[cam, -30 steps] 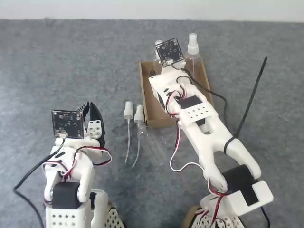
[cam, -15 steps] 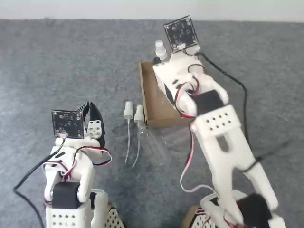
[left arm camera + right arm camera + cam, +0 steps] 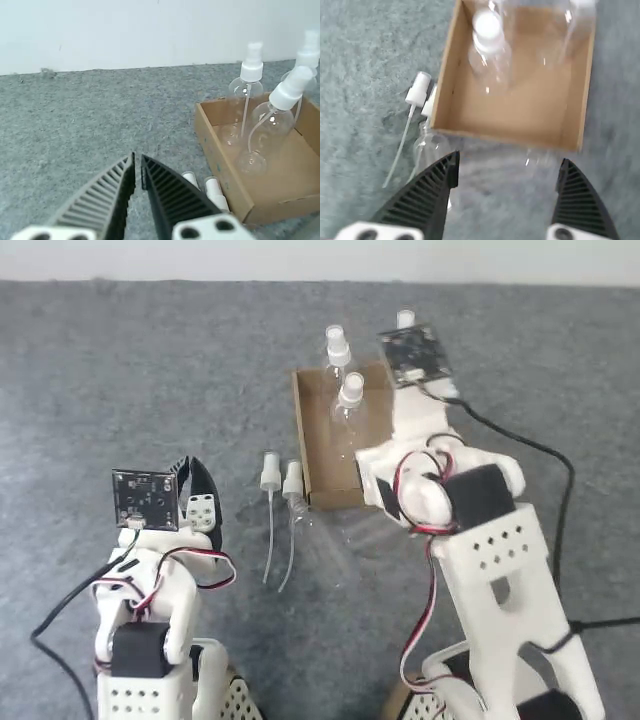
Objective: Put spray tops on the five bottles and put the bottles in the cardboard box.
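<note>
Right gripper (image 3: pixel 507 192) is spread wide and empty, above the near wall of the cardboard box (image 3: pixel 510 132). Ahead of it, capped bottles (image 3: pixel 350 410) stand inside the box. Two loose spray tops (image 3: pixel 270 470) lie beside one fingertip. Left gripper (image 3: pixel 138 172) is pressed nearly together and empty, with the box ahead of it and off to one side.

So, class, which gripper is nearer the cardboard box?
Right. The right gripper hangs open just short of the near edge of the cardboard box; the left gripper sits farther off to the box's side, beyond the loose spray tops.
</note>
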### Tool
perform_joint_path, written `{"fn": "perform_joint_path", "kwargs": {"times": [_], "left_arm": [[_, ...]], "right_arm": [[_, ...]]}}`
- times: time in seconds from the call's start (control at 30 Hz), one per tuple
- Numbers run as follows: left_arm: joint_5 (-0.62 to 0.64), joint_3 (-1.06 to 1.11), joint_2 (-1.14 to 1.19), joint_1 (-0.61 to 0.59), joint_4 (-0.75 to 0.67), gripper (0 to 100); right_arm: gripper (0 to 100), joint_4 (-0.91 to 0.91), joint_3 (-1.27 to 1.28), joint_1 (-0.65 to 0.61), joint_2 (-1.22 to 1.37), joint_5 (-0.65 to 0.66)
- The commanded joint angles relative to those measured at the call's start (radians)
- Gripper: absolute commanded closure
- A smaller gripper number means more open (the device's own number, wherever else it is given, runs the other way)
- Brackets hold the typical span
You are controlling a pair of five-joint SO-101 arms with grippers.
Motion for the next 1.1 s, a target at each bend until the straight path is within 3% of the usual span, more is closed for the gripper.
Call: {"fn": "perform_joint_path", "kwargs": {"times": [0.0,0.3,0.73,1.07], "left_arm": [[-0.002,-0.005,-0.012,0.002,-0.028,99],[-0.002,-0.005,-0.011,0.005,-0.028,99],[-0.002,-0.004,-0.008,0.005,-0.028,99],[-0.002,-0.004,-0.008,0.005,-0.028,99]], "right_arm": [[73.5,0.028,0.044,-0.001,-0.039,-0.152],[73.5,-0.17,0.279,0.001,-0.031,-0.33],[73.4,-0.325,0.422,0.005,-0.028,-0.451],[73.4,-0.338,0.448,0.004,0.005,-0.47]]}}
